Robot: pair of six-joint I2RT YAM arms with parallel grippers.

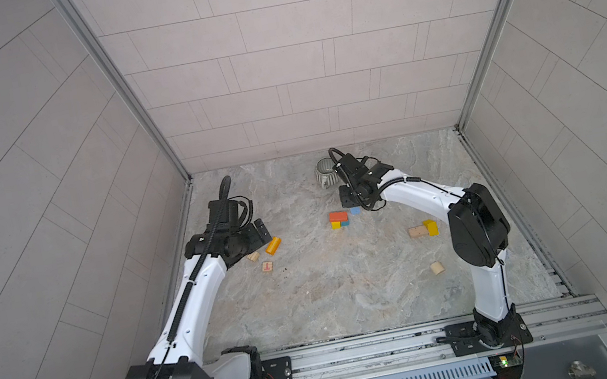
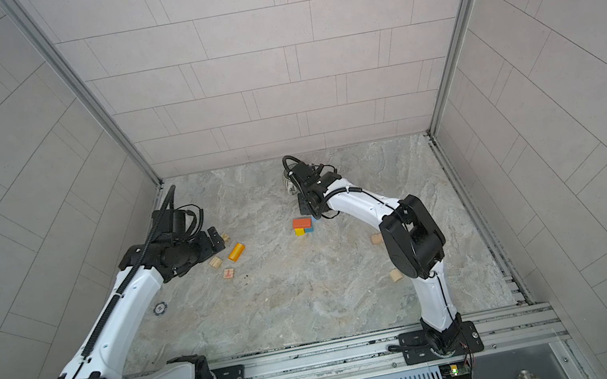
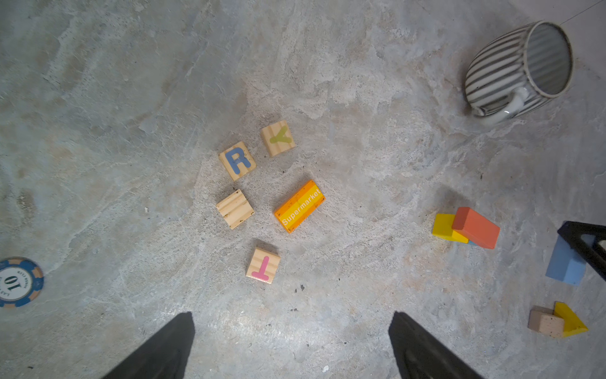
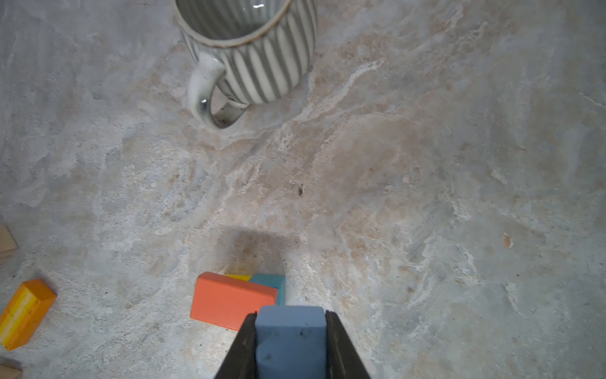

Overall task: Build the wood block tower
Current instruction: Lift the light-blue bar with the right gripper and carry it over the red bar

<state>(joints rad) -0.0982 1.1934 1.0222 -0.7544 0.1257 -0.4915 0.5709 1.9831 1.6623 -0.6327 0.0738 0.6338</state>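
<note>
Clamping a light blue block [image 4: 290, 338] just beside the orange-red brick [image 4: 229, 300], the fingers [image 4: 244, 341] of the right gripper [image 4: 290, 316] seem poised to stack it, while those of the left gripper [image 3: 292, 315] stand apart, empty.

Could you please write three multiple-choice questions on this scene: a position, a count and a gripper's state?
1. The orange-red wooden brick lies: A. apart from other blocks; B. on a yellow wooden block and a teal wooden block; C. between jaws.
2. The left wrist view shows how many lettered natural-wood cubes: A. one; B. three; C. six.
3. The right gripper is: A. open, empty; B. out of view; C. shut on a light blue wooden block.
Answers: 1 B, yellow and teal show beneath it; 2 B, R, Y and T; 3 C, its jaws press the block's sides.
</note>
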